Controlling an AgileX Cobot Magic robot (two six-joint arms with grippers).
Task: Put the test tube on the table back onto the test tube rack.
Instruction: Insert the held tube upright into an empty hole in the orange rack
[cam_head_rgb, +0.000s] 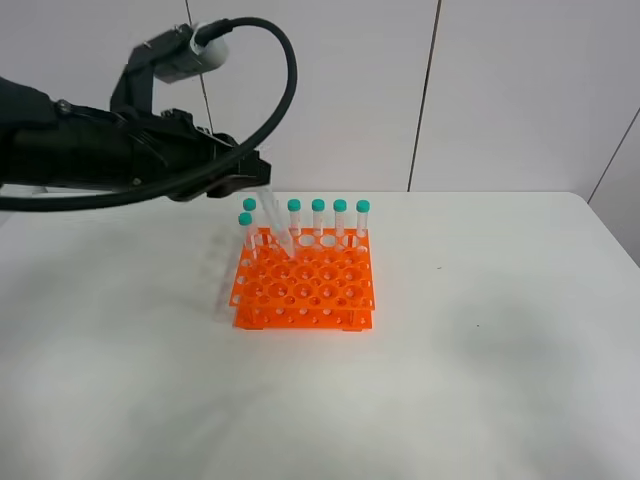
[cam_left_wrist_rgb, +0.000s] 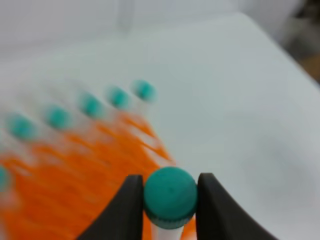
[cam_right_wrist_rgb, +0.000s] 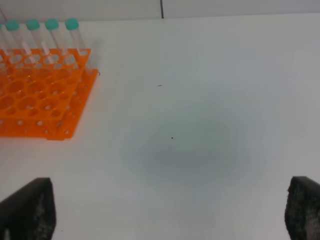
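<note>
Table (cam_head_rgb: 480, 360): white matte top, one rounded corner showing at the far right. Standing directly on it: one orange rack (cam_head_rgb: 303, 287), two tiers, grid of round holes, left of centre, nearer the far edge.

the teal-capped test tube (cam_head_rgb: 276, 225) hangs tilted over the orange test tube rack (cam_head_rgb: 305, 292) standing on the white table (cam_head_rgb: 480, 350).

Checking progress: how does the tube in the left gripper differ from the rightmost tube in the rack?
The held test tube is tilted; the rightmost tube stands upright in the rack. The left gripper clamps the held test tube's cap; nothing touches the rightmost tube. Both are clear, teal-capped.
</note>
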